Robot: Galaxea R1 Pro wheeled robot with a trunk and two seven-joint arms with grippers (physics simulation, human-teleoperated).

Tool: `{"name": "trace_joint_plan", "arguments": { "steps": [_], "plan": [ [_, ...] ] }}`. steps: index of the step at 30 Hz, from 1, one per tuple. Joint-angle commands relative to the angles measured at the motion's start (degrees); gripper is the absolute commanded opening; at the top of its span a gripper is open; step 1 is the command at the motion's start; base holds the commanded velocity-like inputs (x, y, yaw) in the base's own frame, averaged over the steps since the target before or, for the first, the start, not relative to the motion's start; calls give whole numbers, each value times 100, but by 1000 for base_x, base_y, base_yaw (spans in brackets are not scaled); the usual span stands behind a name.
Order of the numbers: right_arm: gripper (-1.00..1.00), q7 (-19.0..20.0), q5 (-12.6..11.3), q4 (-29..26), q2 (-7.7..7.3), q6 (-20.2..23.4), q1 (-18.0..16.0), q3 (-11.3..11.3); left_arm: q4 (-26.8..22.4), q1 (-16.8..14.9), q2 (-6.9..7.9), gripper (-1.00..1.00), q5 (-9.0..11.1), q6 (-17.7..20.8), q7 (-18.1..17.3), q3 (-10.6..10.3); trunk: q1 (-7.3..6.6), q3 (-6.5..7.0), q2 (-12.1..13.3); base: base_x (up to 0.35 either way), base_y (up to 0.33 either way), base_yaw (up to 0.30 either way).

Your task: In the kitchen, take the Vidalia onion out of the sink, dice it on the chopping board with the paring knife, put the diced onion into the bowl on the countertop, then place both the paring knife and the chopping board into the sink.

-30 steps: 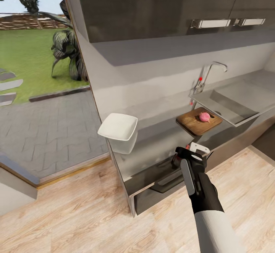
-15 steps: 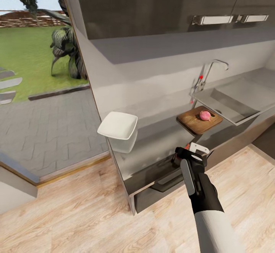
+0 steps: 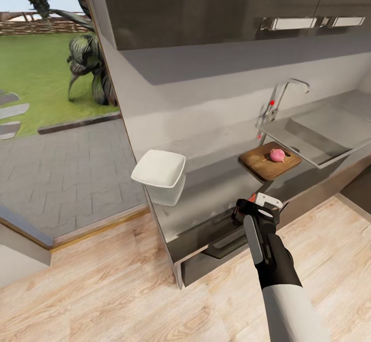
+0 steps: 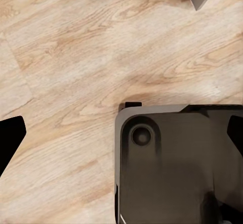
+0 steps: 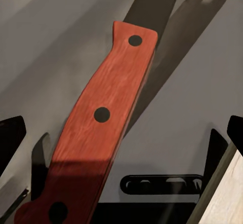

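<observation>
A kitchen seen from the robot's head. One long grey countertop [image 3: 216,174] runs from a doorway to one steel sink [image 3: 314,138], which serves here as the landmark. One chrome tap [image 3: 286,92] with a red-tipped lever rises at the sink's back corner. One dark brown chopping board [image 3: 269,160] lies on the countertop touching the sink's near corner, and one pink, round Vidalia onion [image 3: 277,154] sits on the board, at the end toward the sink. One white bowl [image 3: 158,169] rests at the countertop's far end from the sink, well apart from the board.

One arm shows, the right one. The right gripper [image 3: 256,209] hovers at the countertop's front edge, between bowl and board, nearer the board. In the right wrist view the red handle of one paring knife [image 5: 98,127], with three dark rivets, lies between its two dark fingers [image 5: 10,145], which stand wide either side; whether they clamp it cannot be told.

The left wrist view looks down on wooden floor [image 4: 76,46]; its fingertips sit far apart.

Against the earlier frames nothing on the counter has moved; only the camera has shifted slightly.
</observation>
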Motion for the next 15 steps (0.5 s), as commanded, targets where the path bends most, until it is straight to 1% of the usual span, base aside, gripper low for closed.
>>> {"name": "trace_joint_plan", "arguments": {
  "steps": [1, 12, 15],
  "plan": [
    [100, -41, -61, -6, 3, 9, -4, -3, -4, 1, 7, 100, 41, -11, 22, -23, 3, -10, -10, 0, 0, 0],
    [100, -41, -122, 18, 3, 5, -4, -3, 3, 1, 7, 100, 41, -11, 22, -18, 3, -11, -10, 0, 0, 0],
    [100, -41, -124, 19, 3, 2, -4, -3, 3, 1, 7, 100, 42, -11, 22, -17, 3, -11, -10, 49, 6, 0]
  ]
}}
